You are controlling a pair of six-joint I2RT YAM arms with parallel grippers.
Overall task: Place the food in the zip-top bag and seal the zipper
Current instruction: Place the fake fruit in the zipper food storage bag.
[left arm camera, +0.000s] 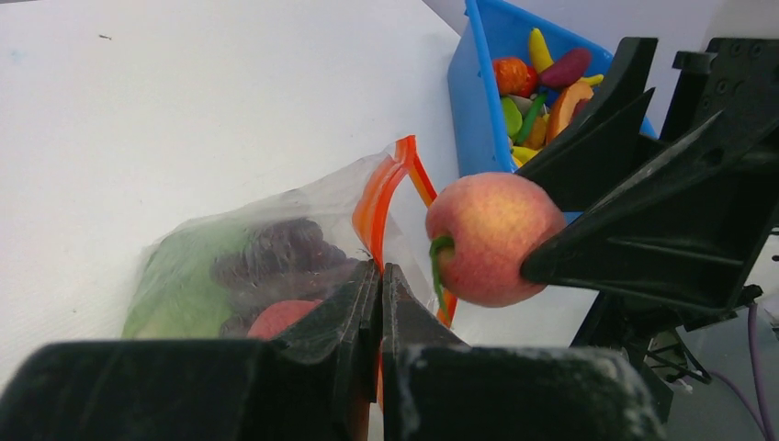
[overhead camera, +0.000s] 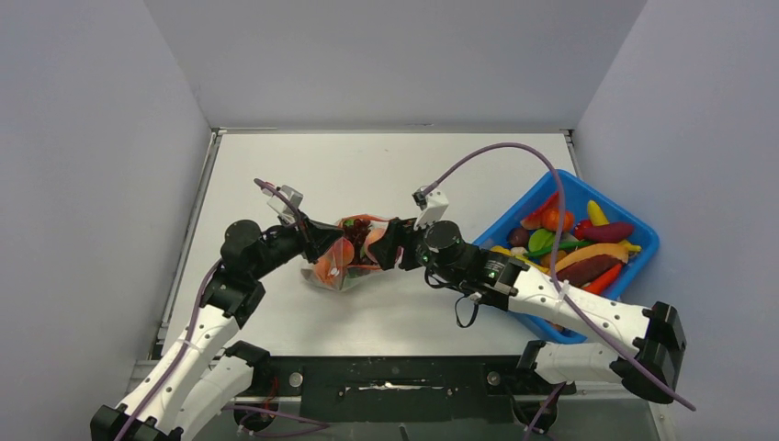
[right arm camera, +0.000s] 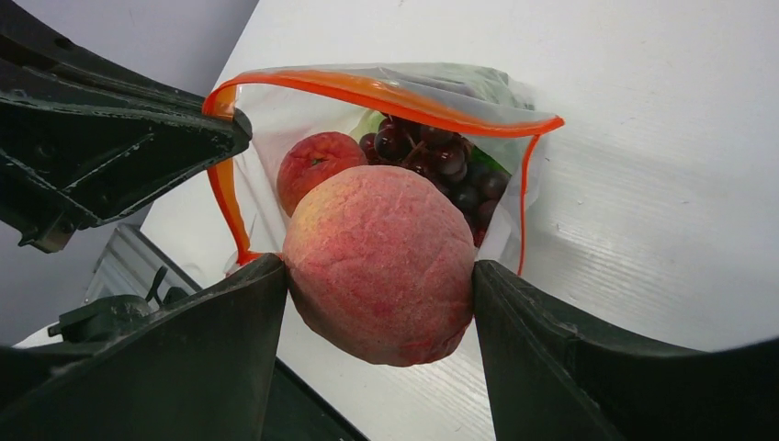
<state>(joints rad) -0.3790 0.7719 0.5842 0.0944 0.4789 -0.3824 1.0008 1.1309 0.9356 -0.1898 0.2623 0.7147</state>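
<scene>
Holding a peach [left arm camera: 494, 237] between its two fingers, the right claw [right arm camera: 378, 271] hangs just in front of the bag [right arm camera: 266, 129], at its mouth. The peach is outside the bag, and I cannot tell whether it touches the rim. The left claw [left arm camera: 380, 280] is closed tight on the bag's near edge, by one end of the zipper [right arm camera: 386, 92], holding that side up so the mouth gapes toward the peach. The zipper is unsealed, its orange strip bowed into a loop. Inside the bag lie grapes [right arm camera: 441, 161], a red fruit [right arm camera: 317, 165] beside them, and lettuce [left arm camera: 174, 276] at the bag's closed end. The bag hangs from the left claw. Right of the bag, well apart, stands the blue bin [overhead camera: 643, 234] with more toy food [overhead camera: 560, 241].
</scene>
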